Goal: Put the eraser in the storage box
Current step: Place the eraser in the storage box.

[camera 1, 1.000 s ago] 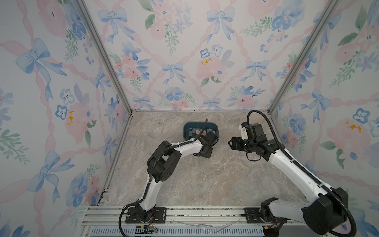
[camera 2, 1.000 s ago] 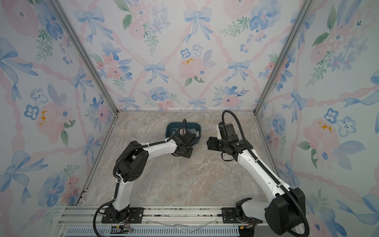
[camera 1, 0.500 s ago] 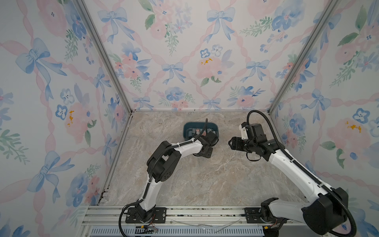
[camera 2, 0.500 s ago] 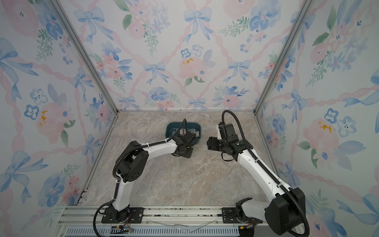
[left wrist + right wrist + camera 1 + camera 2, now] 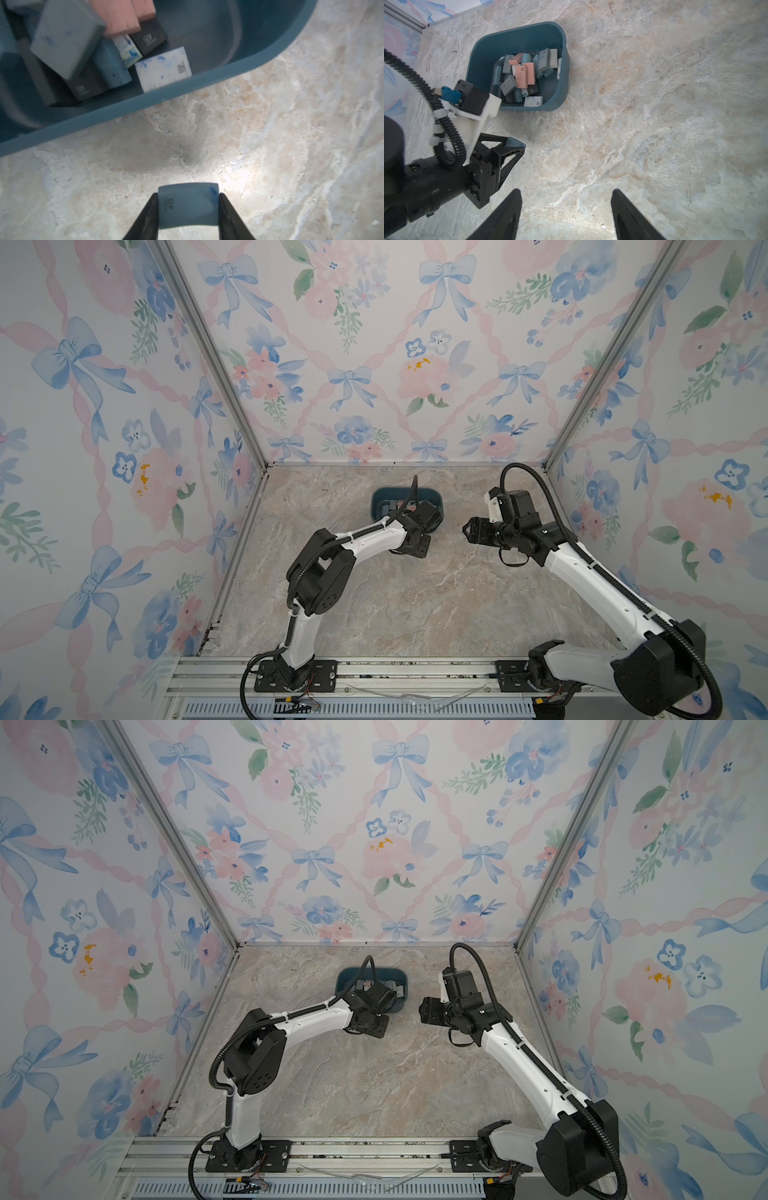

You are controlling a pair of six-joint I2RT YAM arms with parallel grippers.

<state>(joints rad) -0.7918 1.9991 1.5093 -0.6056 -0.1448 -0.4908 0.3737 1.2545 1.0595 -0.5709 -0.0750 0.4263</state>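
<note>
**Rim ahead, half the box free**

Just ahead of the left claw (image 5: pixel 188 196), which grips an eraser (image 5: pixel 188 209), the box (image 5: pixel 187 89) rim crosses. Bare table (image 5: pixel 280 135) lies below and beside. Beyond the rim an eraser pile (image 5: pixel 68 41) fills one end; the other end's floor is bare. The right claw (image 5: pixel 565 190), jaws apart, has bare table ahead.
</note>
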